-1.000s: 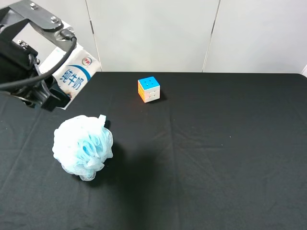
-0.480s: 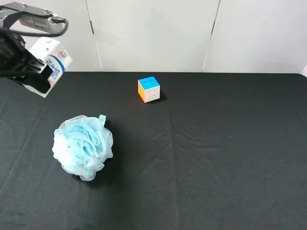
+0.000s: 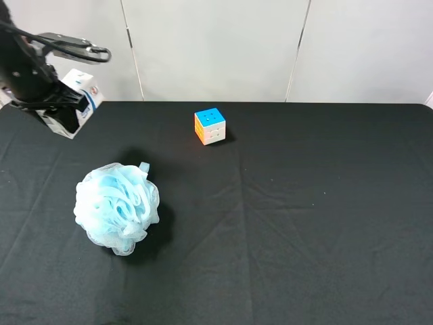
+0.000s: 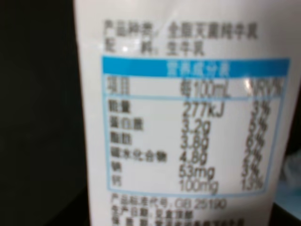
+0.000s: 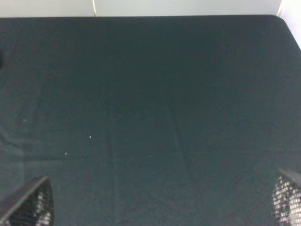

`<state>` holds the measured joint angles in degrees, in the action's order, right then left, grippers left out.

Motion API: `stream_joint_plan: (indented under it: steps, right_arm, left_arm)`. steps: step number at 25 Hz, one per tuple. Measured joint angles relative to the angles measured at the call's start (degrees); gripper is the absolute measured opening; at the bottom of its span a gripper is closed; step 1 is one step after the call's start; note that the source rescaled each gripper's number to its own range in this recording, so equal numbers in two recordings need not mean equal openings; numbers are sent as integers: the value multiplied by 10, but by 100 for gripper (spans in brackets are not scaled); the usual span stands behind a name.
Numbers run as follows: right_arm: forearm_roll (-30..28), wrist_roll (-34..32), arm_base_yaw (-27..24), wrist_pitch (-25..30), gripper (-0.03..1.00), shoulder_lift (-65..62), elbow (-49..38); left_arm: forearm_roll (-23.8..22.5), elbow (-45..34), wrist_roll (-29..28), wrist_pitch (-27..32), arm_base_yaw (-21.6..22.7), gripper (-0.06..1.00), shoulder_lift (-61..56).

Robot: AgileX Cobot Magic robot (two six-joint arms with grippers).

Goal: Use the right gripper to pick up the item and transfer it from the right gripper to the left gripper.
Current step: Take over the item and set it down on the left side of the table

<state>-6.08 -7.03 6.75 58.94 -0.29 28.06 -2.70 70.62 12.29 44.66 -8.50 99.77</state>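
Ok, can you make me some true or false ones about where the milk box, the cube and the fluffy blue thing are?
1. The small white drink carton is lying on the black tablecloth. False: the left gripper holds it in the air.
2. The multicoloured puzzle cube sits on the cloth near the back. True.
3. The pale-blue mesh bath pouf is touching the cube. False: they sit well apart.
4. The right gripper holds the pouf. False: nothing is between its fingertips.
5. The left wrist view shows the carton's printed table. True.
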Motion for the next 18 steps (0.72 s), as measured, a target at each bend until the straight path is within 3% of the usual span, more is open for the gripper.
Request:
stream_joint_plan:
  steps: [10, 18]
  right_arm:
    - [0, 0, 0, 0, 98, 0, 0]
    - [1, 0, 0, 0, 98, 0, 0]
  left_arm:
    - [1, 120, 86, -17, 0, 0, 128]
    - [20, 153, 175, -27, 0, 0, 195]
